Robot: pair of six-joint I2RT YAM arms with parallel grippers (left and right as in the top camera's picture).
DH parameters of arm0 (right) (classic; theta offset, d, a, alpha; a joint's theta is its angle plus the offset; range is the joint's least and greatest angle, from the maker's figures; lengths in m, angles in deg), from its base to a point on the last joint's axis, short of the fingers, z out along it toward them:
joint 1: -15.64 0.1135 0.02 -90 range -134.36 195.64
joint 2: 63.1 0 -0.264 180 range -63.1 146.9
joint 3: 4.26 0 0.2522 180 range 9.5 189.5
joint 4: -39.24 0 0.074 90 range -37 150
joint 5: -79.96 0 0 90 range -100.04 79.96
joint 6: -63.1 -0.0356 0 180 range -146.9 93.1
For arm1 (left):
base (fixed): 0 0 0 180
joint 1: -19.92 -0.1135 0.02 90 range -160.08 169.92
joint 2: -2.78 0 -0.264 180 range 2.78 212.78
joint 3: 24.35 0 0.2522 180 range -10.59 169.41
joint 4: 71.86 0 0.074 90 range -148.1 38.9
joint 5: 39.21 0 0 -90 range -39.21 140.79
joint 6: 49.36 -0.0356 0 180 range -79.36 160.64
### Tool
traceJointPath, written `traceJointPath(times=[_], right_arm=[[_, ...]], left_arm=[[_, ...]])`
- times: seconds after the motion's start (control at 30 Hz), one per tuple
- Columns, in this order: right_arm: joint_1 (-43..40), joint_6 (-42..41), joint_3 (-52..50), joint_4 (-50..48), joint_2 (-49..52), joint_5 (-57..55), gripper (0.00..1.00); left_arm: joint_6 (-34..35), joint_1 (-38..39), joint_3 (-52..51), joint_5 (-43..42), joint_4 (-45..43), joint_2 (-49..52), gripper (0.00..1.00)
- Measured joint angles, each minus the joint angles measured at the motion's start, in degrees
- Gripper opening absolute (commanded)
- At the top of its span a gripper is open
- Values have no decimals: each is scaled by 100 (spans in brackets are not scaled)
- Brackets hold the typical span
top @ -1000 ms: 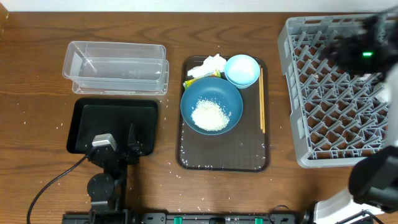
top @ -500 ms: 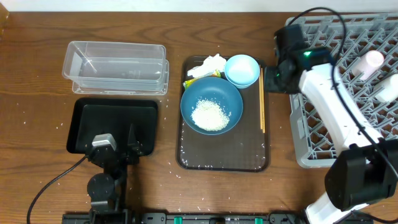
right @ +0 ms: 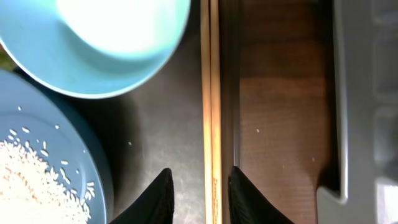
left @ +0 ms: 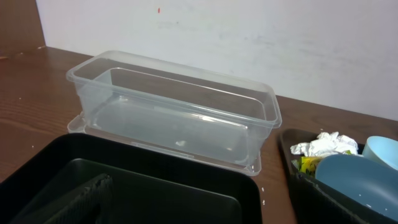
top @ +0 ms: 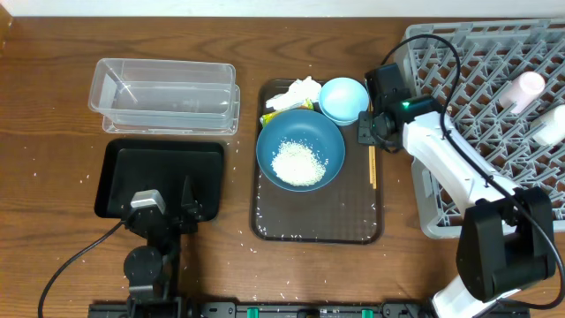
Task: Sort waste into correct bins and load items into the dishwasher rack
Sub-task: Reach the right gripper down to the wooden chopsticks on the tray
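My right gripper (top: 366, 131) (right: 200, 190) hangs low over the right rim of the brown tray, open. The thin wooden chopsticks (right: 210, 93) (top: 372, 155) lie between its fingers, nearer the right one. The dark-blue bowl (top: 300, 150) holds rice (top: 297, 163). Behind it sit the light-blue bowl (top: 343, 99), a crumpled napkin (top: 298, 91) and a yellow-green wrapper (top: 275, 115). A pink cup (top: 528, 87) and a pale cup (top: 552, 128) lie in the grey rack (top: 485, 177). My left gripper (top: 168, 201) rests open over the black tray (top: 159, 168), in front of the clear container (top: 165, 95).
The brown serving tray (top: 318, 225) sits mid-table, its right rim close to the rack's left wall (right: 367, 93). Loose rice grains dot the wood around the trays. A cable trails from the left arm toward the table's front-left corner.
My right arm has swung left off the rack and come down over the chopsticks, its jaws a little narrower. The left arm has not moved.
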Motion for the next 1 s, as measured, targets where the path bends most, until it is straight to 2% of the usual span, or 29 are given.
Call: traceJointPath(times=[0.43,1.0], right_arm=[[4,310,-9,-494,782,-26,31],[4,400,-11,-817,1172,72,29]], left_arm=[[0,0,0,0,0,0,92],[0,0,-2,0,0,0,92]])
